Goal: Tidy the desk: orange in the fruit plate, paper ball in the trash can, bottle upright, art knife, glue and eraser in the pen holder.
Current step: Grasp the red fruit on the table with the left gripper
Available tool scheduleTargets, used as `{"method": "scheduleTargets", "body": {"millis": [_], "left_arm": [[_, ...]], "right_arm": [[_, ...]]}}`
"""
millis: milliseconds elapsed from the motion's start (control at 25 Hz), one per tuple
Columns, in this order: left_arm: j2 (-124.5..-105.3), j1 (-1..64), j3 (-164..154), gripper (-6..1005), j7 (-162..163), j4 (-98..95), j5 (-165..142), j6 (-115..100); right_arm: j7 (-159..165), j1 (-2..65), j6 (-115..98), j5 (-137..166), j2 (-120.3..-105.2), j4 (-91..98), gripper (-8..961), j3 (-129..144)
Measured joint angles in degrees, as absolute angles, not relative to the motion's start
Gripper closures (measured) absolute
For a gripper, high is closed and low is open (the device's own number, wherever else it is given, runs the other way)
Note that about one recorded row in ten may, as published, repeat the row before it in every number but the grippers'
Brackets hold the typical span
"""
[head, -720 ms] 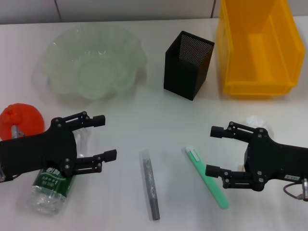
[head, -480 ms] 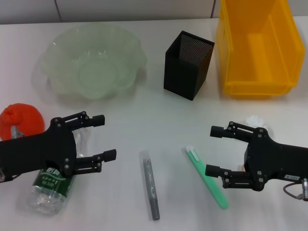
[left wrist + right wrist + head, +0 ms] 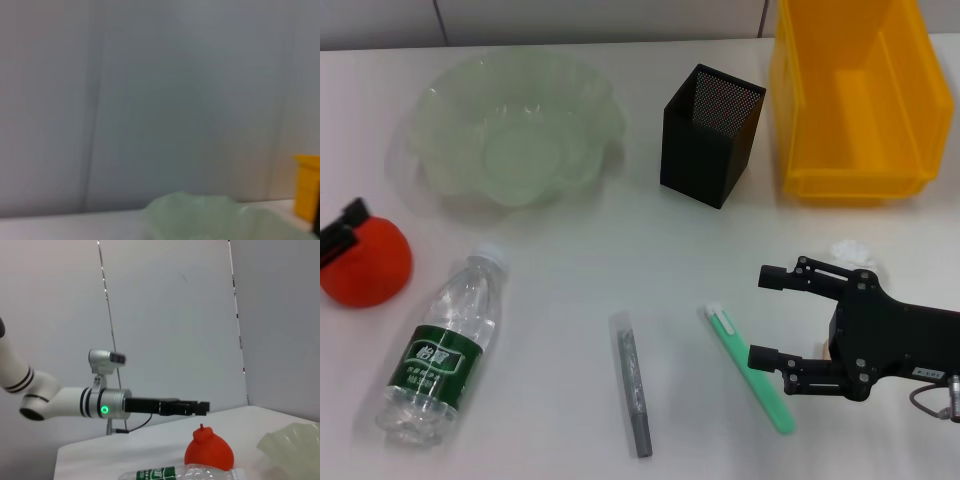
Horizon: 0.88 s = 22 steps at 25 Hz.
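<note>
L gripper (image 3: 342,228) at tabletop's L edge, above red-orange round fruit (image 3: 366,262), fingers' state unclear; clear green-label plastic bottle (image 3: 445,342) lies beside, cap pointing away from robot; R gripper (image 3: 772,316) fingers wide, far.

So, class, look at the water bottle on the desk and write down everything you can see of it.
The bottle is clear plastic, ribbed near its base, with a green label around its middle and a white cap. It looks empty or nearly so. It lies on its side on the white table, cap pointing toward the fruit plate, base toward the robot. The orange sits close by on its left, apart from it. Nothing grips it; the right wrist view shows it lying in front of the orange.
</note>
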State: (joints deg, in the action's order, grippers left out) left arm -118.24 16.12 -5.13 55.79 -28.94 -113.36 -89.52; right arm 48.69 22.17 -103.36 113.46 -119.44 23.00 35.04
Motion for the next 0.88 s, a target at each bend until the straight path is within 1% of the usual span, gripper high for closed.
{"method": "scheduleTargets", "body": {"millis": [240, 600, 720, 880], "left_arm": [[-118.24, 15.27, -3.29, 187, 55.01, -27.40, -114.24, -86.66], [-118.30, 15.23, -9.12, 189, 51.88, -27.42, -116.07, -85.64], [-118.31, 15.21, -9.23, 429, 51.81, -27.67, -115.99, -85.58], [-118.34, 15.22, -9.03, 595, 51.70, -27.78, -115.75, -85.41]], "right_arm": [[48.74, 22.53, -103.30, 113.73, -119.44, 22.86, 120, 35.15], [49.09, 22.59, -102.58, 113.82, -119.44, 22.85, 120, 35.16], [49.14, 22.59, -102.56, 113.82, -119.44, 22.85, 120, 35.16], [49.16, 22.59, -102.56, 113.75, -119.45, 22.85, 119, 35.16]]}}
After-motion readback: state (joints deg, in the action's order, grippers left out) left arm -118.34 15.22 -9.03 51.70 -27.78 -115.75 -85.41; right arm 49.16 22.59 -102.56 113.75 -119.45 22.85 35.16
